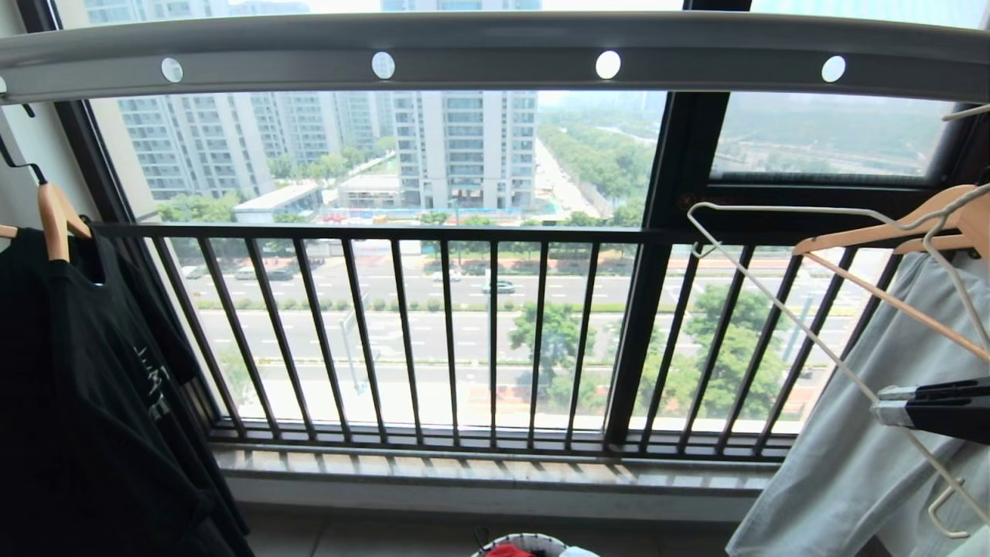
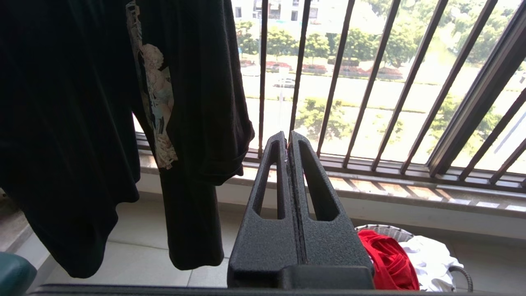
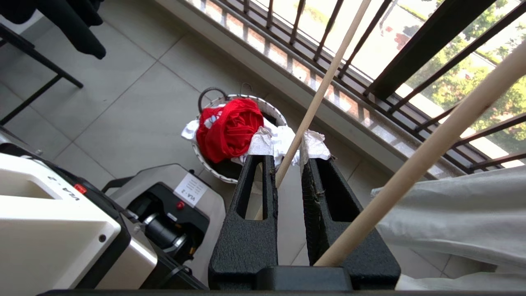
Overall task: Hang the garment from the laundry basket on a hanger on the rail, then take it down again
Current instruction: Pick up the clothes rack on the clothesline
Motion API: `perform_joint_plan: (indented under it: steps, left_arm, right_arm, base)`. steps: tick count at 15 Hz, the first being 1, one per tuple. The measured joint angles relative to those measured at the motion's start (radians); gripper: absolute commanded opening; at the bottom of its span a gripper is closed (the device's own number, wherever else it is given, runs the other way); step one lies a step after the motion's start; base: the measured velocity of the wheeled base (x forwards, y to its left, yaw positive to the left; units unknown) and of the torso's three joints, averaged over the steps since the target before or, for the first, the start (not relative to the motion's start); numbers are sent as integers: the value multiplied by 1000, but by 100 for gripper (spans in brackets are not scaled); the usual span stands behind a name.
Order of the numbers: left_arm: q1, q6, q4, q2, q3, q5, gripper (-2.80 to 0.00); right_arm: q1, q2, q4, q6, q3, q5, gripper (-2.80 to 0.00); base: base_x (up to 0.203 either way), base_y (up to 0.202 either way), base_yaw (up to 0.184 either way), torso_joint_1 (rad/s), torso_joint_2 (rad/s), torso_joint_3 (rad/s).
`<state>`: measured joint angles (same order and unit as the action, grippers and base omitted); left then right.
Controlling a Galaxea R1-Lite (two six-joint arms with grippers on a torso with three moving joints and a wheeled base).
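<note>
While the right gripper (image 3: 287, 164) is at a hanger (image 1: 773, 305) bar and the left gripper (image 2: 289, 139) sits pressed together, the red shirt (image 3: 228, 127) lies below in the basket (image 3: 213, 164): fetch-hanger step, next carry it away to the left.

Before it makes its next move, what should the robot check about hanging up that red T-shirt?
1. Right gripper at the thin white wire hanger: ok, right at its wire.
2. Hold on that hanger: cannot tell.
3. Bright red T-shirt in the small round white mesh basket: ok, lying on top, not yet hung.
4. Long grey metal rail with round holes: ok, nothing hangs from the middle holes.
5. Wooden hanger carrying pale cloth right beside the wire one: not ok, might snag.
6. Left gripper: ok, shut, parked by the black shirt.
</note>
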<state>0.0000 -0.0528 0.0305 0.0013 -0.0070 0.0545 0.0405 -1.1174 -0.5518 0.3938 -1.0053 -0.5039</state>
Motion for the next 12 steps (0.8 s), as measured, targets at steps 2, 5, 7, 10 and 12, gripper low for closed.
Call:
perform_joint_plan:
  steps: [2, 5, 7, 10, 12]
  left_arm:
    - [0, 0, 0, 0, 0, 0, -280]
    - [0, 0, 0, 0, -1, 0, -280]
    - [0, 0, 0, 0, -1, 0, -280]
    - [0, 0, 0, 0, -1, 0, -280]
    - [0, 0, 0, 0, -1, 0, -280]
  right_arm:
    - [-1, -8, 52, -7, 29, -57, -280]
    - [-4, -29, 158, 8, 115, -116, -280]
    - [-12, -59, 243, 29, 160, -174, -280]
    - [-63, -101, 289, 35, 184, -217, -280]
    - [-111, -119, 293, 47, 200, -229, -280]
  base:
    - [0, 0, 0, 0, 0, 0]
    - [0, 0, 0, 0, 0, 0]
    - [0, 0, 0, 0, 0, 0]
    - [0, 0, 0, 0, 0, 0]
    - [0, 0, 0, 0, 0, 0]
